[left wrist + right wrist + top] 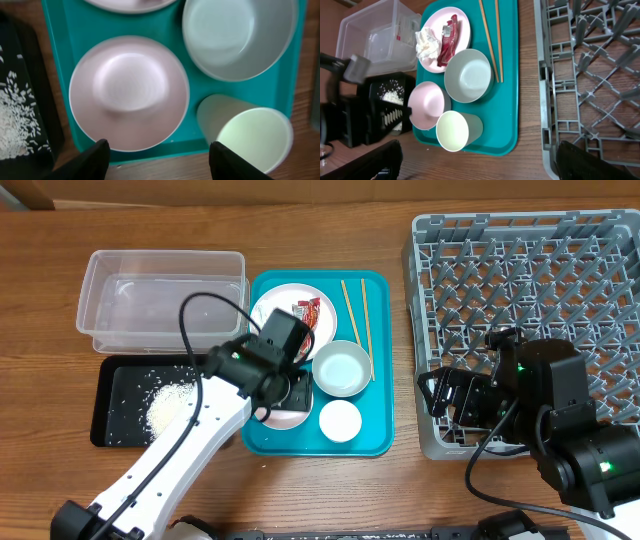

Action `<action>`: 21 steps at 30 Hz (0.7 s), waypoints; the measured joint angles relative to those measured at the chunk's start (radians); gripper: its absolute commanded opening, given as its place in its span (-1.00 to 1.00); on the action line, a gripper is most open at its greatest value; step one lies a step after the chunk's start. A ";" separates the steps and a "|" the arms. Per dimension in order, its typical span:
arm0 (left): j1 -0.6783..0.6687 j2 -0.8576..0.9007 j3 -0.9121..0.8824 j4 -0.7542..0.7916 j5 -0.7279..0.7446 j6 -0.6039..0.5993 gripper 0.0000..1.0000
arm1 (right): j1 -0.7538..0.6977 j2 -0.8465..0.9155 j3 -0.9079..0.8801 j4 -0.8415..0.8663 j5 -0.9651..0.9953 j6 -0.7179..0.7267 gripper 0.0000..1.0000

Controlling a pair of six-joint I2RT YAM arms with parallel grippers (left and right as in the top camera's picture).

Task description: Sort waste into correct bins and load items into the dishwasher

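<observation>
red wrapper (pixel 447 40), tissue (pixel 426 42): on large plate (pixel 462 22) | rice (pixel 170 405): in black tray (pixel 105 425)

Soft, bright light is falling evenly from above onto the wooden surface (pixel 330 490); only faint, soft-edged shadows are lying on the teal tray (pixel 378 420). Left of the tray, the clear tub (pixel 160 290) is catching pale streaks of glare along its rim and floor. In the left wrist view the smaller plate (pixel 129 92) on the tray is looking smeared and is taking a pinkish cast; the left pincer (pixel 159 150) is showing only as two dark, unfocused fingers at the tray's near edge. In the right wrist view the grey rack (pixel 590 75), right of the tray, is bending slightly toward the frame edge; the right pincer (pixel 480 150) is sitting black and blurred in the bottom corners; the left arm (pixel 345 120), left of the tray, is also showing blurred.
</observation>
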 measured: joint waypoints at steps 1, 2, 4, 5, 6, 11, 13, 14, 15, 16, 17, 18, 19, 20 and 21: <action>0.000 0.000 0.021 -0.001 0.000 -0.001 0.28 | 0.000 0.000 0.000 -0.002 0.000 0.000 1.00; -0.007 0.000 0.044 0.006 0.004 -0.003 0.25 | 0.000 0.000 0.000 -0.005 0.000 0.000 0.99; -0.029 -0.001 0.051 0.031 0.005 -0.008 0.25 | 0.000 0.000 0.000 -0.004 0.000 0.000 1.00; -0.053 0.000 0.050 0.042 0.003 -0.011 0.25 | 0.000 0.000 0.000 -0.004 0.000 0.000 1.00; -0.077 0.003 0.048 0.050 0.000 -0.012 0.25 | 0.000 0.000 0.000 -0.004 0.000 0.000 1.00; -0.176 0.083 0.046 0.082 -0.020 -0.018 0.06 | 0.000 0.000 0.000 -0.004 0.000 0.000 1.00; -0.187 0.134 0.045 0.091 -0.021 -0.020 -0.23 | 0.000 0.000 0.000 -0.004 0.000 0.001 1.00; -0.188 0.166 0.044 0.093 -0.024 -0.026 -0.39 | 0.000 0.000 0.000 -0.004 0.000 0.001 1.00; -0.188 0.192 0.042 0.094 -0.026 -0.027 -0.62 | 0.000 0.000 0.000 -0.004 0.000 0.000 1.00; -0.188 0.215 0.040 0.094 -0.026 -0.027 -0.92 | 0.000 0.000 0.000 -0.005 0.000 0.000 1.00; -0.188 0.236 0.037 0.094 -0.024 -0.027 -0.92 | 0.000 0.000 0.000 -0.004 0.000 0.000 1.00; -0.188 0.253 0.034 0.093 -0.018 -0.022 -0.92 | 0.000 0.000 0.000 -0.004 0.000 0.000 1.00; -0.188 0.262 0.033 0.094 -0.011 -0.023 -0.92 | 0.000 0.000 0.000 -0.004 0.000 0.001 1.00; -0.188 0.262 0.034 0.095 -0.003 -0.026 -0.92 | 0.000 0.000 0.000 -0.005 0.000 0.001 1.00; -0.188 0.258 0.038 0.089 0.006 -0.027 -0.92 | 0.000 0.000 0.000 -0.004 0.001 0.001 1.00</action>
